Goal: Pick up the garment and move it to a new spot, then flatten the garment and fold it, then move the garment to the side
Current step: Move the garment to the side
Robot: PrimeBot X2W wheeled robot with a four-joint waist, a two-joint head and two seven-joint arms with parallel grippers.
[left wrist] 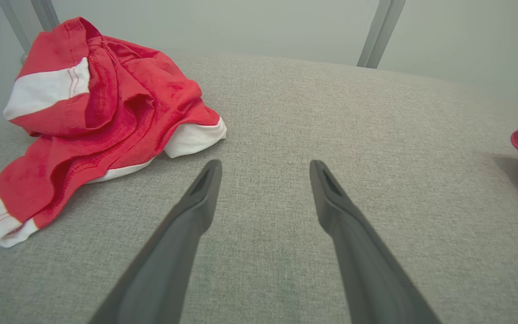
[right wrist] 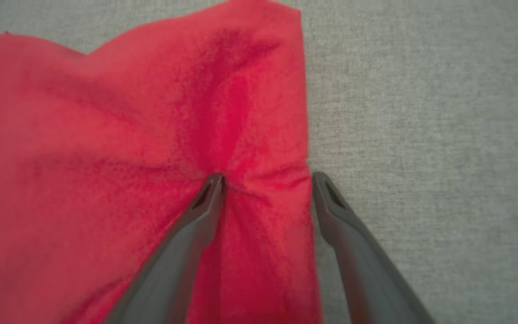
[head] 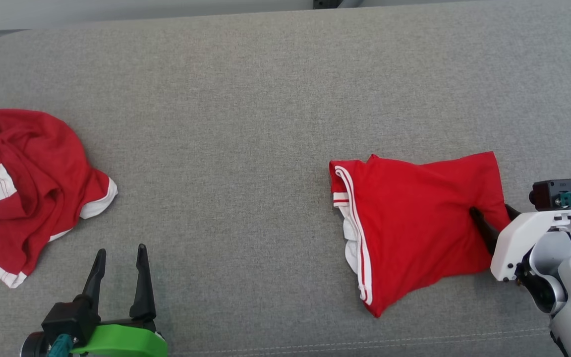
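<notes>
The folded red garment (head: 414,218), trimmed with white stripes along one side, lies flat right of centre in the head view on the grey fabric-covered surface (head: 246,124). The right end effector (head: 494,216) reaches in from the lower right with its fingers spread wide, gripping nothing. In the right wrist view one fingertip (right wrist: 212,189) presses into the cloth and puckers it, while the other sits just beside the garment's edge, over grey fabric. The left end effector (head: 121,254) is at the lower left, its fingers also wide apart and empty, over bare fabric. A crumpled red-and-white garment (head: 32,188) lies heaped at the left edge, near that end effector but apart from it.
</notes>
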